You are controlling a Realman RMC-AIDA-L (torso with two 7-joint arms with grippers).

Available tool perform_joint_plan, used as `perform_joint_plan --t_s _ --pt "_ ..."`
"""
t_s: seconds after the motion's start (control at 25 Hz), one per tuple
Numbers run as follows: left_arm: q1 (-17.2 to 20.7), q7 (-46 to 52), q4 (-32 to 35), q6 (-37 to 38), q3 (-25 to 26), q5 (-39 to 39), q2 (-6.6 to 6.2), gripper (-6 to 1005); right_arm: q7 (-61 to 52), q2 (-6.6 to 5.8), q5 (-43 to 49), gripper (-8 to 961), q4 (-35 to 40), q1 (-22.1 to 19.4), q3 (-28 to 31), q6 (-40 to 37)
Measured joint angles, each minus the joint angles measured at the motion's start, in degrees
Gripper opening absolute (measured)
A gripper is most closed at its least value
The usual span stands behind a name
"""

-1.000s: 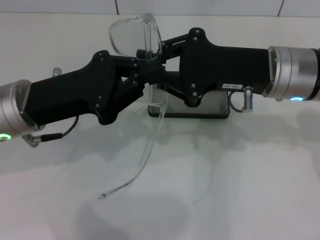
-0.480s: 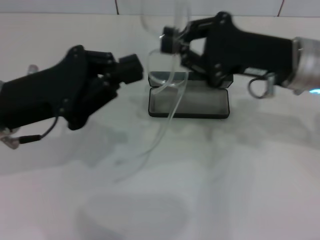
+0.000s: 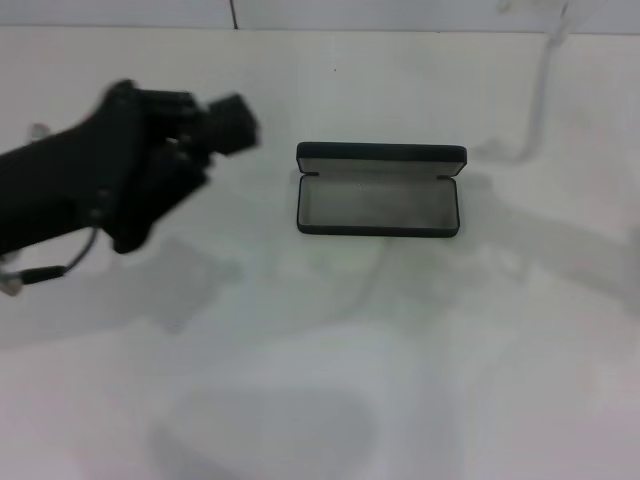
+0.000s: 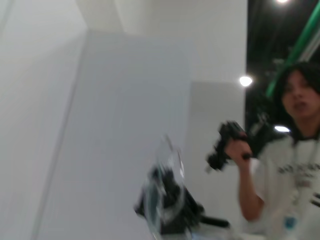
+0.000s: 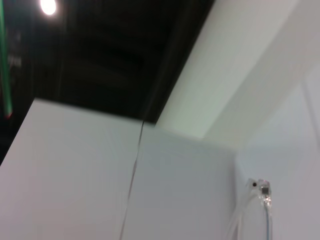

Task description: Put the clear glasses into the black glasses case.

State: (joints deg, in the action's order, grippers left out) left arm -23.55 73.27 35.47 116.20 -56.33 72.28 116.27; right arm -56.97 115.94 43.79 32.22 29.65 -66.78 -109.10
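While the clear glasses (image 3: 541, 90) dangle high off-frame and the black glasses case (image 3: 378, 190) lies open, misaligned lowering risks snagging; left gripper (image 3: 232, 125) jaws' state indiscernible.

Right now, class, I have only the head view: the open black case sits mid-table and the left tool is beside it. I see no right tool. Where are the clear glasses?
Observer: The left wrist view shows the clear glasses up in the air at the right tool, well off the table.
Operator: Does the right wrist camera see the black glasses case?
Observer: No. It shows only one clear arm tip against white wall and dark ceiling.
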Motion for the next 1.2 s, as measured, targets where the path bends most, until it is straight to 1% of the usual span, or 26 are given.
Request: perform_joint_plan --t_s 0.08,0.12,0.2,0.24,0.32,0.4,0.52,0.56,0.72,0.92,1.2 --pt "-1.6 -0.2 0.0 0.0 0.0 3.1 1.12 51 2.0 0.12 -3.0 117 -2.0 0.9 -0.2 -1.2" --pt "-2.7 -0.6 -0.1 0.0 -0.1 5.2 1.92 51 2.7 0.16 -3.5 116 -2.6 1.4 -0.3 -1.2" --pt "-4.3 -1.7 -0.4 0.0 -0.5 7.9 2.89 51 4.8 0.27 -3.9 116 -5.1 3.8 -0.6 -0.8" --pt "-5.7 -3.2 -1.5 0.0 -1.7 8.7 3.28 51 5.8 0.26 -4.0 116 -6.5 4.9 -0.9 -0.5" --pt "-7.5 -5.2 -3.5 0.0 -3.6 8.9 3.41 51 8.3 0.28 -3.9 116 -10.0 8.0 -1.8 0.6" --pt "-9.5 -6.9 -6.1 0.0 -5.0 8.4 3.43 51 10.2 0.27 -3.8 116 -12.6 10.3 -3.2 1.6" --pt "-10.5 -8.6 -7.8 0.0 -5.1 6.6 3.45 51 11.2 0.26 -3.8 116 -13.6 11.2 -4.5 2.2" --pt "-10.4 -8.7 -7.8 0.0 -5.1 6.1 3.45 51 13.1 0.26 -3.9 116 -13.9 12.0 -7.8 4.1" --pt "-9.9 -9.4 -8.0 0.0 -5.1 2.8 3.46 51 14.2 0.24 -3.9 116 -13.6 12.2 -11.0 6.0" --pt "-9.4 -10.0 -8.1 0.0 -4.6 0.7 3.41 51 14.5 0.24 -3.6 117 -13.6 12.2 -11.9 7.8" --pt "-8.6 -9.6 -9.0 -1.4 -4.5 -2.9 3.36 51 16.1 0.25 -3.5 117 -11.9 12.8 -18.3 12.2"
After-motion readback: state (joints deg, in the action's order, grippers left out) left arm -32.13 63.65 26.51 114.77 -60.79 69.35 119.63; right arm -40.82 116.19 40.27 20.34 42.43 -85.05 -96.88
